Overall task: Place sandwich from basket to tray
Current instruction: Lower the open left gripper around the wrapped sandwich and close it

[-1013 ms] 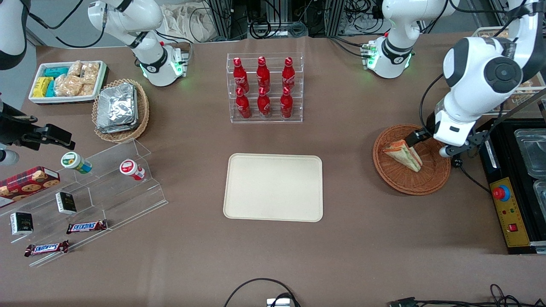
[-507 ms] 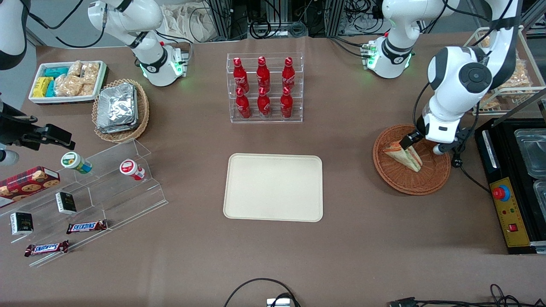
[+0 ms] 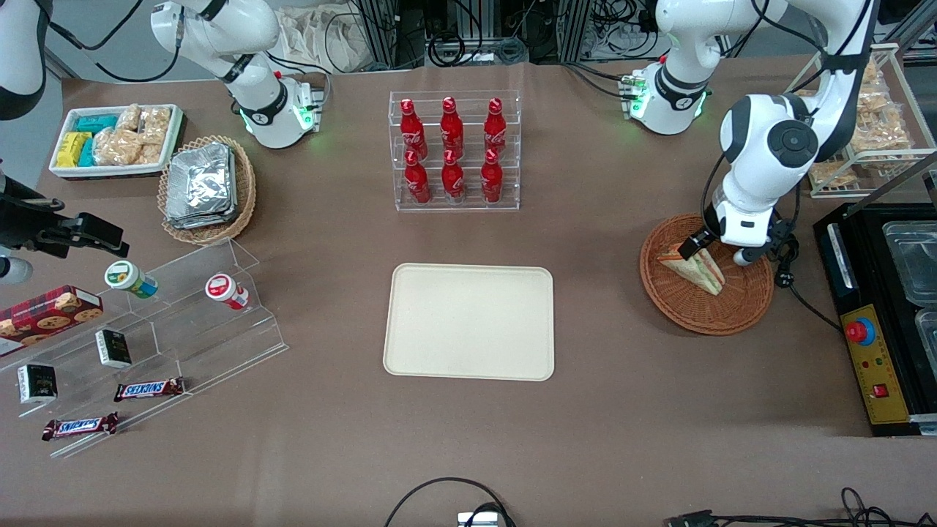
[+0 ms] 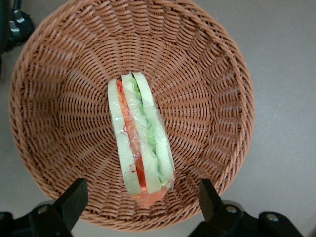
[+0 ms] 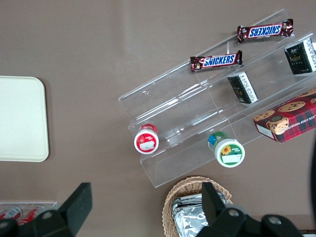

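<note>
The sandwich [image 3: 694, 268], a clear-wrapped wedge of pale bread with red and green filling, lies in the round reddish-brown wicker basket [image 3: 706, 316] toward the working arm's end of the table. My left gripper [image 3: 704, 251] hangs just above the basket, over the sandwich's end. In the left wrist view the gripper [image 4: 142, 200] is open, its two black fingers [image 4: 74, 197] standing wide on either side of the sandwich [image 4: 140, 143] without touching it, still above the basket. The cream tray [image 3: 468, 322] lies bare at mid-table.
An acrylic rack of red bottles [image 3: 454, 150] stands farther from the camera than the tray. A black machine with a red button [image 3: 860, 331] sits beside the basket, and a wire rack of snack bags [image 3: 875, 124] stands near it. Stepped acrylic shelves [image 3: 190, 322] lie toward the parked arm's end.
The left arm has come down over the basket toward the sandwich, bringing the open gripper lower above the sandwich. The sandwich has not moved.
</note>
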Available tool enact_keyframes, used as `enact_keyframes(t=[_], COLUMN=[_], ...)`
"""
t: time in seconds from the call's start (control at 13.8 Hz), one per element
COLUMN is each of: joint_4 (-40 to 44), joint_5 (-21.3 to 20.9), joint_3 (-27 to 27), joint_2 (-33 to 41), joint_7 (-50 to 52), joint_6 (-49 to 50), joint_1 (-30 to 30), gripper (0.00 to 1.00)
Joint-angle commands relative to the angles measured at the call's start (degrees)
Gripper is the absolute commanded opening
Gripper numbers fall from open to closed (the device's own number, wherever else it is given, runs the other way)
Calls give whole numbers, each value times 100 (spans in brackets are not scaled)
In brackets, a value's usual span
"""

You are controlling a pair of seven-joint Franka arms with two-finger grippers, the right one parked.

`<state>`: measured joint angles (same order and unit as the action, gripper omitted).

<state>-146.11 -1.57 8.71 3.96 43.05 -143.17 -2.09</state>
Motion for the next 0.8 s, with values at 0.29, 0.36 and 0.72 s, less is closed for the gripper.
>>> enact_keyframes(t=[0.29,0.36,0.72], joint_4=[-348,-357,-330], joint_5=[-97,-97,-211], joint_3=[-10,-10,-18], joint_2=[-448,-518,-668], joint_7=[239,239,212], joint_6=[-1037,-1099,-1152], joint_1=[-19,-19,-19], gripper=[100,100,72])
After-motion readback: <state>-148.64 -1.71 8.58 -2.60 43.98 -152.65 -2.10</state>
